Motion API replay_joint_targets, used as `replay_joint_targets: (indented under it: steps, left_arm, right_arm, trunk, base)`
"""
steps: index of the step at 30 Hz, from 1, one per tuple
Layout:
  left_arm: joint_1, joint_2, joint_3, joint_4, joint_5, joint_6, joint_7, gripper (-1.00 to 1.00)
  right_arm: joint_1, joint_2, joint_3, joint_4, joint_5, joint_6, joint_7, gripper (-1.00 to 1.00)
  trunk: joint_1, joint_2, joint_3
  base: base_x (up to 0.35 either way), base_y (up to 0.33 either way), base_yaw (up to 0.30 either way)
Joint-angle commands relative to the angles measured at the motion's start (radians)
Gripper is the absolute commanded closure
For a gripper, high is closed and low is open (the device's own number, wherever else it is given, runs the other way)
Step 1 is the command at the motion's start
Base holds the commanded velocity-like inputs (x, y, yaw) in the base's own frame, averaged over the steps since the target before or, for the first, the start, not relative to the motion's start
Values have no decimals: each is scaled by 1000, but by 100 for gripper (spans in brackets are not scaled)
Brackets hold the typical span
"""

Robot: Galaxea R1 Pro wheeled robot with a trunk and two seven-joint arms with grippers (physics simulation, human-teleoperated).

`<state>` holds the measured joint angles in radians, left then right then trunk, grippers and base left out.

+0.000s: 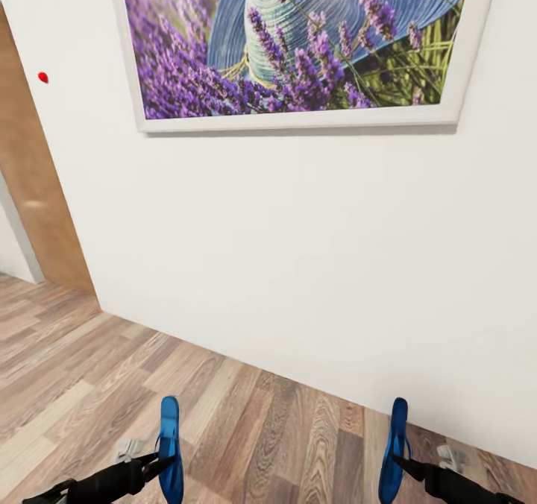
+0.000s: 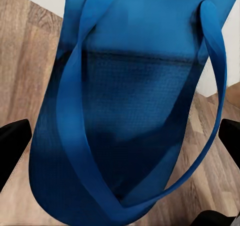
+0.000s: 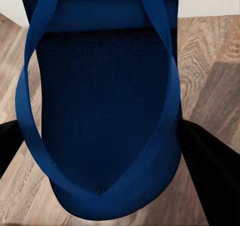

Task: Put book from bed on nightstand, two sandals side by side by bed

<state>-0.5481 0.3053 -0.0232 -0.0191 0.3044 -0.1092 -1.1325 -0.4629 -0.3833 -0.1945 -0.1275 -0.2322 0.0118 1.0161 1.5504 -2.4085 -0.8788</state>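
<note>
Each of my hands carries one bright blue sandal above the wood floor. The left sandal (image 1: 171,448) stands on edge in my left gripper (image 1: 159,463), which is shut on it; close up, its sole and thong straps (image 2: 125,121) fill the space between the black fingers (image 2: 12,146). The right sandal (image 1: 393,452) is held the same way in my right gripper (image 1: 406,465), and its sole (image 3: 100,105) sits between black fingers (image 3: 210,161). The book, bed and nightstand are out of view.
I face a white wall (image 1: 298,265) close ahead, with a large lavender picture (image 1: 298,42) hung high on it. A brown wooden door (image 1: 33,191) stands at the left. Wood-plank floor (image 1: 261,429) runs along the wall's base.
</note>
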Motion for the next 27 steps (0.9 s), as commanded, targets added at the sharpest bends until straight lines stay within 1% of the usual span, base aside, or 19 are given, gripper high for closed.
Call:
replay_joint_targets:
  steps: [1,27]
  left_arm:
    - [-1,0,0,1,1,-10,-1,100]
    - [-1,-1,0,1,1,-10,-1,100]
  right_arm:
    - [0,0,-8,0,2,2,4,100]
    - [0,0,-8,0,2,2,4,100]
  trunk:
    - [0,0,-1]
    - [0,0,-1]
  base:
    - [0,0,292]
    - [0,0,292]
